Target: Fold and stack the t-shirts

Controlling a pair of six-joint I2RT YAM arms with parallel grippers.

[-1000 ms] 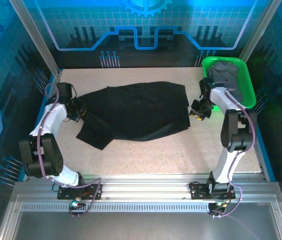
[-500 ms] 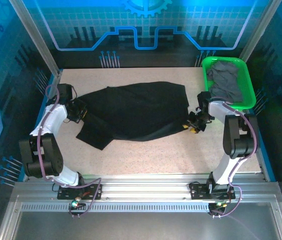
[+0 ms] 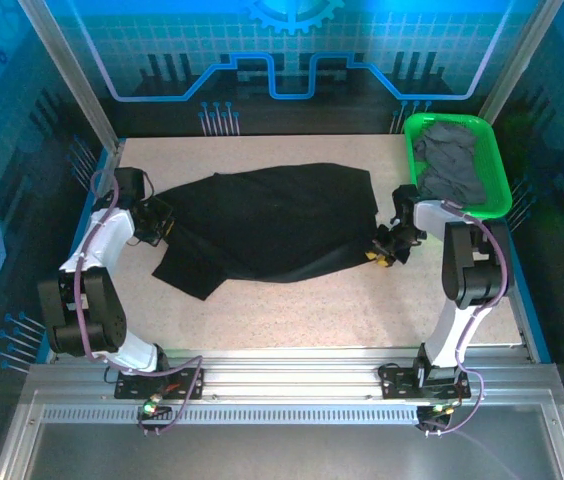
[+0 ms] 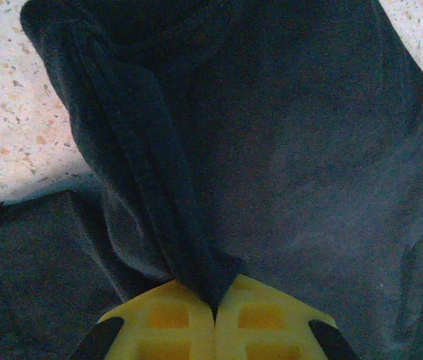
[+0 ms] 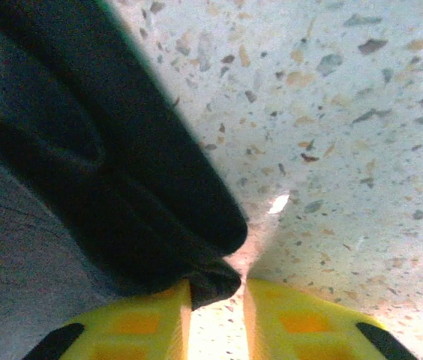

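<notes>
Right gripper [image 3: 383, 252] moved from the green basket [image 3: 500, 192] to the black t-shirt [image 3: 272, 220], corner just left of it, jaws parted, grab pending. Left gripper [image 4: 215, 304] clenches the shirt's left end.

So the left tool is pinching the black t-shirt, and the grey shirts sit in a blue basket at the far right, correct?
The basket is green, not blue; the top external view shows it. The left tool does pinch the black t-shirt, and the grey shirts do sit in that basket.
</notes>
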